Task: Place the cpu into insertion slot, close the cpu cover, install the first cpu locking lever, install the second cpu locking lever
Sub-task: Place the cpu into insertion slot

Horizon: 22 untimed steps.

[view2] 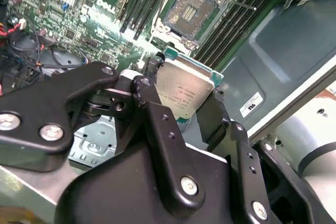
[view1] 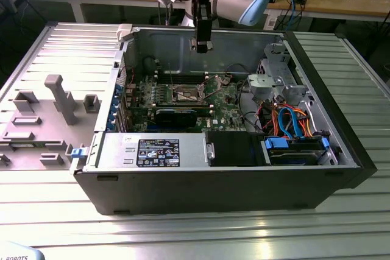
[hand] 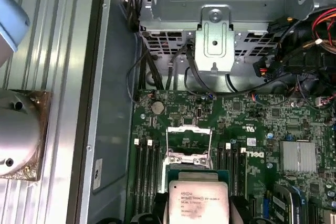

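Above motherboard [hand: 247, 119], end effector [view2: 185, 83] holding lettered cpu [hand: 198, 203]

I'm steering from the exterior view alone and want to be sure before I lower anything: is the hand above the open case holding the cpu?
Observer: Yes. In the second wrist view the hand is shut on the cpu, which sits between its two fingers with the silver-grey metal top facing the camera.
Operator: And is the insertion slot free to take it?
Observer: In the second wrist view the insertion slot shows a bare dark centre inside its metal rim, with no chip in it.
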{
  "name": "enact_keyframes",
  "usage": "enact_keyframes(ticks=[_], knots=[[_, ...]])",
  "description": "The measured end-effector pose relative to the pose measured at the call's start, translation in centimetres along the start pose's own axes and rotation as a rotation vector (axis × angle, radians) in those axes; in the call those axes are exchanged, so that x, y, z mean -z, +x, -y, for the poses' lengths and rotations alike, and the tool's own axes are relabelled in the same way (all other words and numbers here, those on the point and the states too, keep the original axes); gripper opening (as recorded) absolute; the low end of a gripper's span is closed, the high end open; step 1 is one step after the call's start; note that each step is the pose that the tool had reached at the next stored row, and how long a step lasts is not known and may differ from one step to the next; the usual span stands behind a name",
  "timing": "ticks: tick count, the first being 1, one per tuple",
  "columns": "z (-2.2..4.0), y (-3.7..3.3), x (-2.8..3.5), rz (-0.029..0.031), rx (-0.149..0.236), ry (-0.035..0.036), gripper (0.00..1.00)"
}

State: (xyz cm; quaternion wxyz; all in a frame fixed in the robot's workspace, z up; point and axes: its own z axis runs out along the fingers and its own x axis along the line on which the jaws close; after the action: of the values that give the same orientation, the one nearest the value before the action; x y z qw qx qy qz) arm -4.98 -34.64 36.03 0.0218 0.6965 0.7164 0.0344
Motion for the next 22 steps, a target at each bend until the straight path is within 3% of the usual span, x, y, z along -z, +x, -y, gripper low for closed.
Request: enact_keyframes(ticks=[1, 7, 22], knots=[[0.03, -0.01, -0.35, 0.0018, -0.023, 0.0011, 0.54], [0.15, -0.03, -1.76, 0.0021, -0.026, 0.0010, 0.54], [0.18, -0.04, -2.07, 0.0003, -0.026, 0.0010, 0.54]])
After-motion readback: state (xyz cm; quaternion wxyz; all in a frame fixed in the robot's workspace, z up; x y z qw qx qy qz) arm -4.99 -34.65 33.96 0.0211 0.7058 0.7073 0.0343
